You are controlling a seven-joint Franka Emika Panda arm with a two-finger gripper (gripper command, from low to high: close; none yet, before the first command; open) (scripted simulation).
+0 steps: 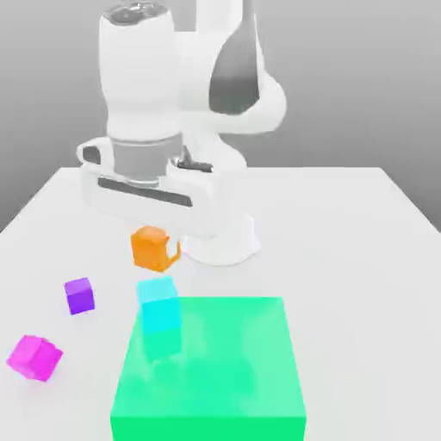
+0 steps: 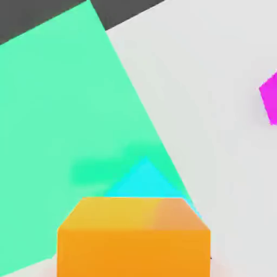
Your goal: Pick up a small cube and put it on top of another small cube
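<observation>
Toward the exterior view's left, the orange cube (image 1: 148, 251) hangs slightly tilted, gripped by the closed gripper (image 1: 156, 248), its sides about equal, with no long axis; rightward, the cyan cube (image 1: 159, 303), on the green block (image 1: 232, 362), is partly hidden behind it in the hand view.

Partly hidden behind orange cube (image 2: 133, 251) in hand view: cyan cube (image 2: 145, 181). Cut off there: magenta cube (image 2: 270, 100). In exterior view: green block's near face (image 1: 208, 429).
</observation>
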